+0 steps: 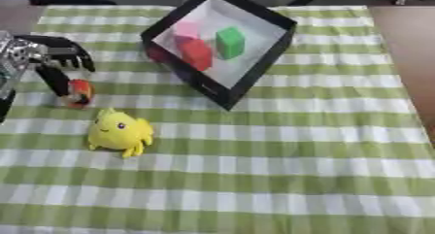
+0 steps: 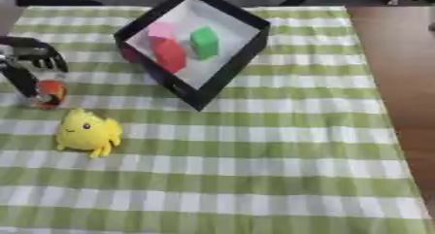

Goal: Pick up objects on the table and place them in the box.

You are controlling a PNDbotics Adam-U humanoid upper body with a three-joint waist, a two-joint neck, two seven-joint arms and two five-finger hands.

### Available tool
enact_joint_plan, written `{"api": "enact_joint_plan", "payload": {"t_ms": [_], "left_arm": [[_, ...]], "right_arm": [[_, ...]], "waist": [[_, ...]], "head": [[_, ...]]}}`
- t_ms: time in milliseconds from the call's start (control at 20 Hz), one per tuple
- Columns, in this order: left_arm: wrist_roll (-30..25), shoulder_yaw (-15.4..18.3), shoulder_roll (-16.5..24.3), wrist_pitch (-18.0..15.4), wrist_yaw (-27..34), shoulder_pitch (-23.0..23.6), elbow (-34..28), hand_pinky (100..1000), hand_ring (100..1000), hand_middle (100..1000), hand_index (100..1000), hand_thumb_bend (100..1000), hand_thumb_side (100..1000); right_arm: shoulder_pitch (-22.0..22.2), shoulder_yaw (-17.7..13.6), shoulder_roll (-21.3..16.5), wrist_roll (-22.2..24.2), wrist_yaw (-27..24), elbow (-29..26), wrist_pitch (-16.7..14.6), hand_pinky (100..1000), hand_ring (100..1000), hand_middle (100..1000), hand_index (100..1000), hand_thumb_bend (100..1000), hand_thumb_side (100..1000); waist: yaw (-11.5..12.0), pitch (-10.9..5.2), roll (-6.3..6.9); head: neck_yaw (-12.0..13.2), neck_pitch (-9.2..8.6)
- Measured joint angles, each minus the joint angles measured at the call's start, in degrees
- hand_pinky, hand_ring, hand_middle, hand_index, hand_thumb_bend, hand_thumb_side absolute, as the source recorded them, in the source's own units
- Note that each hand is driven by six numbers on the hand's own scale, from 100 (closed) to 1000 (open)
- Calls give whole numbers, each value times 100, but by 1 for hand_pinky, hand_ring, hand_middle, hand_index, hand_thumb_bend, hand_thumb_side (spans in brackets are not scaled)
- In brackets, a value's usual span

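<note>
Tablecloth point(image 1: 280, 179): green-and-white checked cloth covering the work surface from the near edge to the far edge; a strip of brown table point(image 1: 408, 48) shows bare along the right side.
Yellow plush toy point(image 1: 119, 131): small rounded figure with a dark eye, lying on the cloth in the near-left part of the scene, apart from everything else; nothing touches it.
Orange-red object point(image 1: 79, 92): small rounded item, orange-red with a lighter patch, at the left of the cloth, just beyond the plush toy; its exact shape cannot be made out.
Left hand point(image 1: 59, 58): black, with a silver joint at the wrist, entering from the left edge; fingers curled downward, thumb reaching down alongside the orange-red object so that the object sits at the thumb's tip, with the fingers open and clear of it. Whether the object rests on the cloth or is lifted cannot be told.
Box point(image 1: 255, 77): black-walled, white-floored, set cornerwise on the cloth, farther back and to the right of the hand, well apart from it.
Box contents: a red block point(image 1: 197, 53), a green block point(image 1: 229, 42) to its right and a pink block point(image 1: 185, 30) behind the red one, close together on the white floor.
</note>
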Motion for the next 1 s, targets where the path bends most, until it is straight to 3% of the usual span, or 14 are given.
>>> {"api": "enact_joint_plan", "payload": {"t_ms": [350,650,1000], "left_arm": [[-280,-38,44,-115,-6,54,-77,759,753,709,616,200,100],[-357,-72,148,-66,269,83,-604,754,732,693,569,165,100],[-245,-33,197,284,729,30,-1388,749,698,664,538,145,100]], "right_arm": [[7,-32,0,-4,-4,3,0,915,691,683,800,100,229],[8,-34,0,-17,-6,6,7,915,691,683,800,100,230],[8,-34,0,-19,-8,19,8,914,688,681,798,100,231]], "waist": [[6,0,0],[11,0,0],[14,0,0]], "head": [[2,0],[16,0],[23,0]]}}
